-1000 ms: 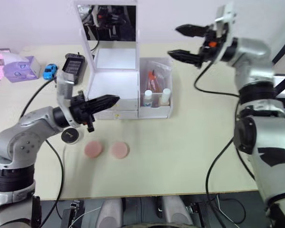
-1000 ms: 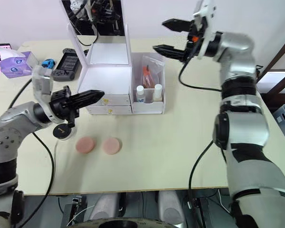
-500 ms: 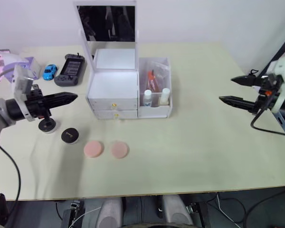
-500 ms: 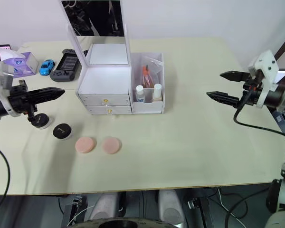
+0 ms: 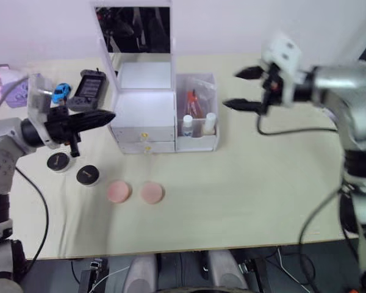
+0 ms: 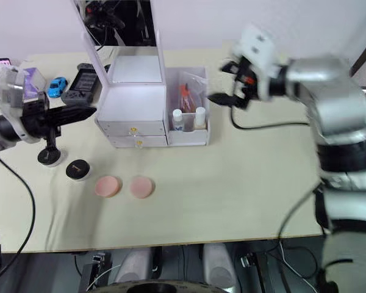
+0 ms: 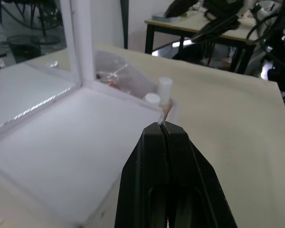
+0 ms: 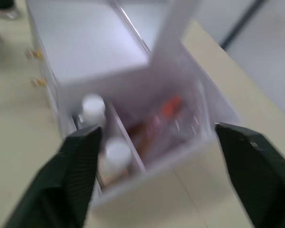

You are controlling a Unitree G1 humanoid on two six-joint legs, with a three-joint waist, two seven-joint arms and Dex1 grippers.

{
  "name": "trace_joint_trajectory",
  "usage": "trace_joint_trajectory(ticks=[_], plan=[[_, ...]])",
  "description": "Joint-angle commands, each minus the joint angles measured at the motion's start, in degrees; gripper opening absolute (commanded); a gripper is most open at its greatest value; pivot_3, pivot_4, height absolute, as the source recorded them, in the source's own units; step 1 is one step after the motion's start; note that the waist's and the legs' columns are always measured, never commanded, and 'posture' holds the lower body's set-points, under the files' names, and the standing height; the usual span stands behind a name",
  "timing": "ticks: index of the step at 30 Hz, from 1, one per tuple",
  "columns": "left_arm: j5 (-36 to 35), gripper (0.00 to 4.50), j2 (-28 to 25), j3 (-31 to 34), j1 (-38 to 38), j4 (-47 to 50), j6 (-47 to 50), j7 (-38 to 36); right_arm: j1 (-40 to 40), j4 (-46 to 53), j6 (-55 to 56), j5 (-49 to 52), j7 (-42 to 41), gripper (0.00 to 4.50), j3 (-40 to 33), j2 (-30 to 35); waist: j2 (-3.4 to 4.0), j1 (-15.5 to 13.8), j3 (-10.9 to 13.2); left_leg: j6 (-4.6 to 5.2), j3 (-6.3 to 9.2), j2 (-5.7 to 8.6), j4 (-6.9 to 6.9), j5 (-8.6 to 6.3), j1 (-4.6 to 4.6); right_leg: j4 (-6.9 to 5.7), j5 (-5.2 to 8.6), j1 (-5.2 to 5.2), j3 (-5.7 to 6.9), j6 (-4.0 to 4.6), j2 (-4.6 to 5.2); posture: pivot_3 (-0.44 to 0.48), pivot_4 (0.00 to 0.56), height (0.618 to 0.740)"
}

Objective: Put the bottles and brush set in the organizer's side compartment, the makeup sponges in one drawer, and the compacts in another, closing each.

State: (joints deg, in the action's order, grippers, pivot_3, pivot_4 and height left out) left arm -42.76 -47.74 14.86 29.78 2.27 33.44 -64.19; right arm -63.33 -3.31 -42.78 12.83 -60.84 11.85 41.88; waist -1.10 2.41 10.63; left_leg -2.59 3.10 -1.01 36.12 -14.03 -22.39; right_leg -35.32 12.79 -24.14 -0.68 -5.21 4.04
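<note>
From the head views we see the organizer (image 5: 145,116) at upper centre, its side compartment (image 5: 198,131) already holding two bottles (image 5: 188,125) and one brush set (image 5: 196,101); both drawers look shut. Two makeup sponges (image 5: 118,191) and two compacts (image 5: 87,176) lie on the table (image 5: 244,195) at lower left, so we judge both drawers remain.

The left wrist view shows our left gripper (image 7: 164,126) pressed together beside the organizer.

The right wrist view shows our right gripper (image 8: 156,137) spread wide above the compartment.

2 head eyes look down over the bench (image 5: 250,183) from above; both wrist cameras face the organizer (image 7: 61,142) closely, sharing its bottles (image 8: 97,111).
</note>
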Motion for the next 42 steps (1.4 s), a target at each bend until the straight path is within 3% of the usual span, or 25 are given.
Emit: trace_joint_trajectory(ticks=[1, 5, 12, 18, 27, 33, 37, 42], plan=[[-2.82, 0.00, 2.90, 1.62, -0.03, 6.54, 3.07, 7.42, -6.42, -11.87, 6.04, -6.36, 0.39, 1.97, 4.91, -2.90, -0.11, -0.31, -0.06, 0.00, 0.03, 0.00, -0.01, 0.00, -0.02, 0.00, -0.05, 0.00, 0.02, -0.10, -0.01, 0.000, 0.150, 0.740], [-4.29, 0.00, 5.21, 1.89, -3.04, 12.65, 5.67, 12.45, -12.40, -27.19, 16.17, -13.20, 2.30, 0.06, 9.40, -7.37, -0.12, -0.28, -0.05, 0.00, -0.02, 0.04, -0.02, 0.00, -0.11, 0.10, -0.07, -0.02, -0.01, -0.17, 0.04, 0.000, 0.150, 0.740], [-2.26, 0.00, 5.47, 1.28, -6.79, 15.13, 4.99, 15.87, -19.35, -54.08, 32.57, -22.67, 7.73, 0.06, 13.34, -16.14, -0.12, 0.20, -0.04, 0.00, -0.01, 0.02, -0.10, 0.00, -0.03, -0.06, -0.08, -0.11, -0.03, -0.17, -0.05, 0.000, 0.150, 0.740], [-1.28, 0.00, 6.37, -0.41, -6.43, 15.18, 4.09, 16.62, -22.42, -68.68, 38.32, -29.26, 14.43, 0.06, 14.39, -21.84, -0.11, 0.12, -0.04, -0.12, 0.06, 0.00, -0.05, 0.07, 0.03, -0.16, -0.12, -0.10, -0.12, -0.07, -0.16, 0.000, 0.150, 0.740], [-0.29, 0.00, 6.08, -0.91, -5.38, 13.55, 3.04, 15.64, -26.44, -70.85, 41.41, -28.20, 11.67, 0.06, 8.52, -21.59, -0.10, 0.11, -0.03, -0.39, 0.22, 0.01, -0.05, 0.22, 0.00, -0.13, -0.12, 0.04, -0.32, -0.07, -0.34, 0.000, 0.150, 0.740], [-1.27, 0.00, 3.22, 1.80, -5.36, 9.17, 2.32, 11.22, -28.43, -62.82, 37.80, -20.04, -3.78, 0.06, -0.55, -14.59, -0.06, 0.14, -0.01, -0.38, 0.24, -0.01, -0.15, 0.22, 0.00, -0.13, -0.12, -0.04, -0.32, -0.11, -0.38, 0.000, 0.150, 0.740], [0.48, 1.33, 0.63, 2.64, -4.24, 1.60, -0.52, 6.02, -20.11, -47.40, 30.00, -14.33, -10.96, 1.39, -6.08, -5.56, -0.11, -0.26, -0.04, -0.38, 0.27, -0.01, -0.19, 0.22, -0.02, -0.07, -0.09, 0.00, -0.29, -0.14, -0.37, 0.000, 0.150, 0.740], [3.27, 4.00, -0.19, 5.16, -3.71, -10.44, -7.51, 1.65, 1.11, -23.96, 21.51, -3.45, -10.09, 4.01, -18.65, 2.00, -0.16, -0.15, -0.07, -0.38, 0.25, 0.00, -0.09, 0.22, 0.02, 0.03, -0.08, 0.16, -0.31, -0.12, -0.37, 0.000, 0.150, 0.740]])
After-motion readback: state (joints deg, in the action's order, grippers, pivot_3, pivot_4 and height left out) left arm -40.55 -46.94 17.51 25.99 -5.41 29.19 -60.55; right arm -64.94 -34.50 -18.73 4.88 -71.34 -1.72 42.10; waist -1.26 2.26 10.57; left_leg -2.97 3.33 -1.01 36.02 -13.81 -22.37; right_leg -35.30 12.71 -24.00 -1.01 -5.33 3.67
